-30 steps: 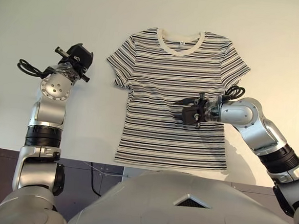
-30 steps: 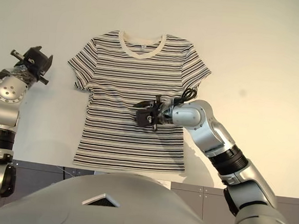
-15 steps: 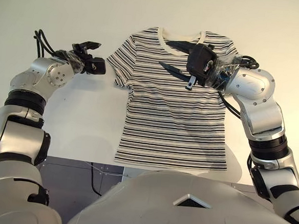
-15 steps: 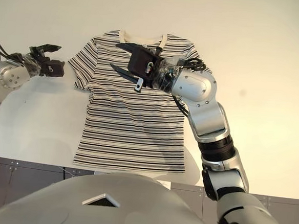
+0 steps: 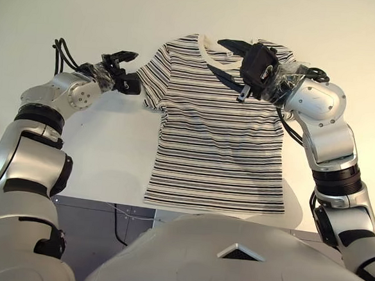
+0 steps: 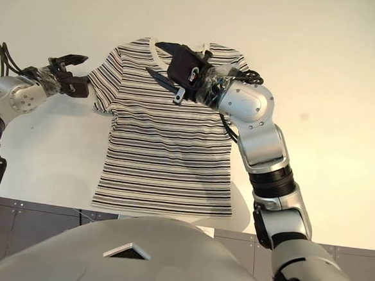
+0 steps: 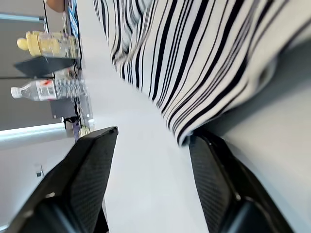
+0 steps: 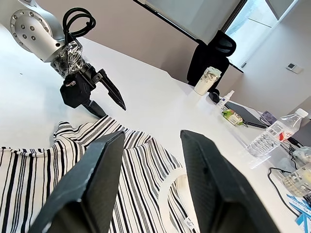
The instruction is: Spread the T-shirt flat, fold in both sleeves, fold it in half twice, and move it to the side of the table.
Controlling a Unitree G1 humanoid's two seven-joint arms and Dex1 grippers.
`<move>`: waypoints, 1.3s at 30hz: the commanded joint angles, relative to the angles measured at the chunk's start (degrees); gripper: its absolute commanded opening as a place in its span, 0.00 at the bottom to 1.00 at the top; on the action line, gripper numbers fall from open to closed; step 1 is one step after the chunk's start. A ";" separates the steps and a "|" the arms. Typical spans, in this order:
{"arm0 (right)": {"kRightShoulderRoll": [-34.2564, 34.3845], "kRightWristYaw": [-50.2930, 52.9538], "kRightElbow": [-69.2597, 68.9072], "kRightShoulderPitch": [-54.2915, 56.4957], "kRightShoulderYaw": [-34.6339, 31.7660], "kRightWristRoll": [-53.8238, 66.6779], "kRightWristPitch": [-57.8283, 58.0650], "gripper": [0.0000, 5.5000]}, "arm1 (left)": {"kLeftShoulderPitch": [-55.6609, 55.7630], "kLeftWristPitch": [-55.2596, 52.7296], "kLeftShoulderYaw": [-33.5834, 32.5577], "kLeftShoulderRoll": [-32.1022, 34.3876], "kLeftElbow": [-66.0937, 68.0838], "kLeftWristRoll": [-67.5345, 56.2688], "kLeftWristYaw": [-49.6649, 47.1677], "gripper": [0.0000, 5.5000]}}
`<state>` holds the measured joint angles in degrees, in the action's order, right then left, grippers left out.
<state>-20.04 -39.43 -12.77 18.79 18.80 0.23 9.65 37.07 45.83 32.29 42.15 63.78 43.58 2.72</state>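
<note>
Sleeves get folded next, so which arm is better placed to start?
Left. The left gripper, open, straddles the T-shirt sleeve edge; the right gripper hangs open over the collar, off its sleeve.

Your two head views look steeply down on the desk [image 5: 110, 141], sharing the whole T-shirt [image 5: 219, 143]. Your left wrist view skims its sleeve [image 7: 204, 63] closely; your right looks across the collar end from higher.

Open table [image 5: 97, 140] lay behind and beside left gripper [image 5: 131, 71]; T-shirt [image 5: 219, 149] sleeve edge sat directly ahead of its 2 spread fingers.
</note>
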 commanded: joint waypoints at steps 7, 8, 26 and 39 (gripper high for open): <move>1.08 1.72 2.42 1.63 -0.04 -0.99 -1.68 0.39 | -0.92 -3.53 2.63 -1.83 4.33 1.59 0.03 0.33; 1.14 1.80 2.52 1.65 -0.03 -1.01 -1.77 0.39 | -0.94 -4.24 2.57 -1.89 4.71 1.47 -0.17 0.30; 2.36 5.16 2.86 1.25 -0.91 -2.31 -1.55 0.39 | -5.01 -3.76 1.22 -1.68 2.65 -2.88 2.44 0.02; 1.31 10.39 9.02 4.49 -6.93 -3.12 -2.44 0.39 | -8.41 -6.39 -4.09 -3.48 -8.61 -5.44 -9.73 0.02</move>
<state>-18.02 -29.38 -5.00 21.44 13.21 -2.22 7.62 30.87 38.90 28.50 40.27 57.54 38.39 -6.23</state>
